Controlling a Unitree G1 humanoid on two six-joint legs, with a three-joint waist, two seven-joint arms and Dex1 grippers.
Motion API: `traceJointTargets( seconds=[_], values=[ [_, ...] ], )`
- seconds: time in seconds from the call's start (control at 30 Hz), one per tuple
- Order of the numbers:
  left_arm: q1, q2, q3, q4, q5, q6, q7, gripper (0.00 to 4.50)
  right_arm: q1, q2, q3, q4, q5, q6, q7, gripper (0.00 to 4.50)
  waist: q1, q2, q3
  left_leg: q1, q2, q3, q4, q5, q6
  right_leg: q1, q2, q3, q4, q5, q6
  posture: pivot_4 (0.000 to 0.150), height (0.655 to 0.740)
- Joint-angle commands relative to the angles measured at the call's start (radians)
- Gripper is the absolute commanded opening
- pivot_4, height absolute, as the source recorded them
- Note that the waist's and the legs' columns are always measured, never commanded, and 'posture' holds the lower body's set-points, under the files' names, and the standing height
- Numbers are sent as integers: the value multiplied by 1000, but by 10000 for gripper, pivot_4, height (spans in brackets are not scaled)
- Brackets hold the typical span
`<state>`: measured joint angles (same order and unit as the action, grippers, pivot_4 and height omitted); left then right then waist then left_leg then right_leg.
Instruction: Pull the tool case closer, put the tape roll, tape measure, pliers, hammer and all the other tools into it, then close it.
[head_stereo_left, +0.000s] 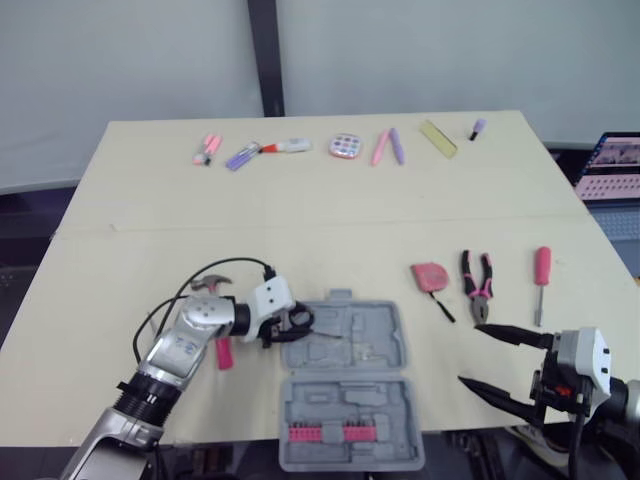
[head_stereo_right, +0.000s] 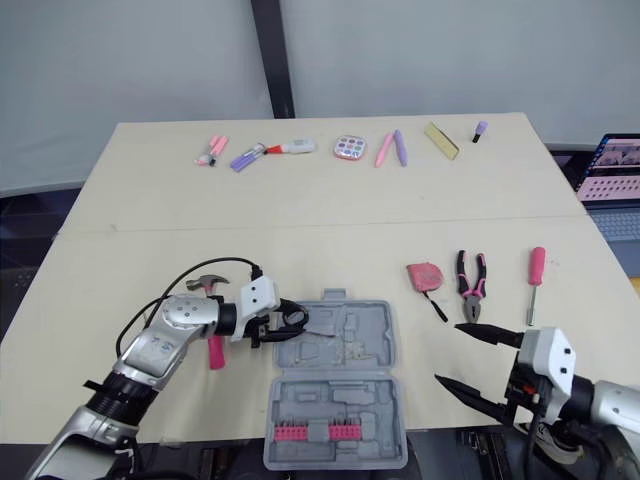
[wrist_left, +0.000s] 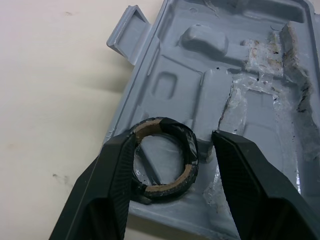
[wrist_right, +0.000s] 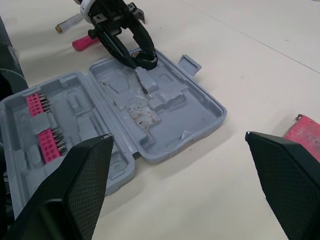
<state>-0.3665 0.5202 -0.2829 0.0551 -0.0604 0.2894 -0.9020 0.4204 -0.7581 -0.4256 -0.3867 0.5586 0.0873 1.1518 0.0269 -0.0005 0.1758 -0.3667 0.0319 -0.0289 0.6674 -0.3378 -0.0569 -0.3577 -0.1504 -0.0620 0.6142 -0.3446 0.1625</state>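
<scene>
A pale wooden tabletop (head_stereo_left: 330, 210) spans the middle of the frame; behind it, at the top, a grey wall (head_stereo_left: 120, 60) and a dark upright post (head_stereo_left: 265, 55).

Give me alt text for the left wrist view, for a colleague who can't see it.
A black tape roll sits between the open fingers of the left gripper, at the rim of the open grey tool case and its moulded tray. One finger touches the roll; the other stands clear. Beige table lies beside the case.
</scene>
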Motion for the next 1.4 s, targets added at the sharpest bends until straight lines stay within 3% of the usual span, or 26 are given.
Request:
traceJointTargets(
  seconds=[0.03, 0.67, 0.77, 0.83, 1.4],
  values=[
    [14, -12, 9, 11, -4, 10, 10, 26272, 10, -2, -34, -31, 17, -5, -1, 45000, 0, 0, 0, 0, 0, 0, 0, 0, 0, 0, 0, 0, 0, 0, 0, 1500, 7400],
    [15, -36, 119, -83, -114, 116, 29, 26272, -7, 0, -21, -22, 14, -5, 1, 45000, 0, 0, 0, 0, 0, 0, 0, 0, 0, 0, 0, 0, 0, 0, 0, 1500, 7400],
    [16, -36, 117, -89, -116, 125, 31, 17640, -8, 1, -21, -23, 14, -4, 1, 45000, 0, 0, 0, 0, 0, 0, 0, 0, 0, 0, 0, 0, 0, 0, 0, 1500, 7400],
    [18, -35, 109, -90, -105, 121, 35, 8455, -7, 2, -21, -23, 12, -5, 1, 45000, 0, 0, 0, 0, 0, 0, 0, 0, 0, 0, 0, 0, 0, 0, 0, 1500, 7400],
    [44, -33, 62, -54, -67, 72, 36, 8455, 7, 4, -29, -33, 17, -2, -2, 45000, 0, 0, 0, 0, 0, 0, 0, 0, 0, 0, 0, 0, -1, 0, 0, 1500, 7400]
  ],
)
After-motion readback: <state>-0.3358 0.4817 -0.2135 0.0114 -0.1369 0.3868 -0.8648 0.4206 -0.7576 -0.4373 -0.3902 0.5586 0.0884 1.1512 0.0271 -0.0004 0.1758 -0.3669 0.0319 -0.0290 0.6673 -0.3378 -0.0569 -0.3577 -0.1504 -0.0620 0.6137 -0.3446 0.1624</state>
